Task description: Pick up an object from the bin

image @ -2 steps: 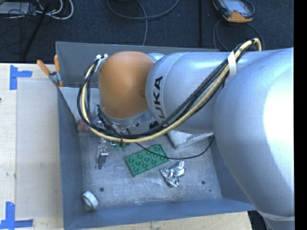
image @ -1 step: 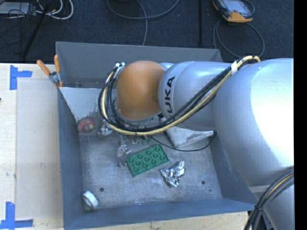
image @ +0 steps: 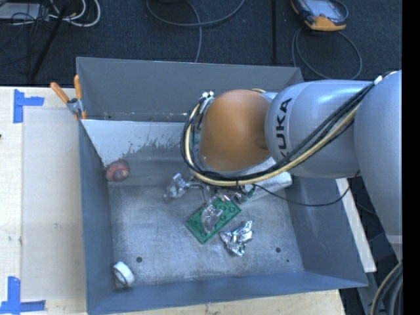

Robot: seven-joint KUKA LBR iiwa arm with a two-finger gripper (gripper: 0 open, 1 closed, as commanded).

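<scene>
The gripper [image: 211, 214] sits low, right over a green circuit board [image: 197, 226] that lies flat beneath it. Whether it is open or closed, or grips the board, cannot be told. Just beside it, toward the near wall, lies crumpled foil [image: 237, 236]. Another silvery scrap [image: 176, 186] lies near its far-left side. A reddish ball [image: 118, 170] and a white cap [image: 123, 273] lie well apart to the left.

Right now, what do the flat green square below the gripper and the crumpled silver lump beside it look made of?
The flat green square looks like rigid circuit board or stiff plastic: flat, straight-edged, matte green. The crumpled silver lump looks like metal foil or metallised wrap: sharp creases, bright glints. Neither is certain.
</scene>
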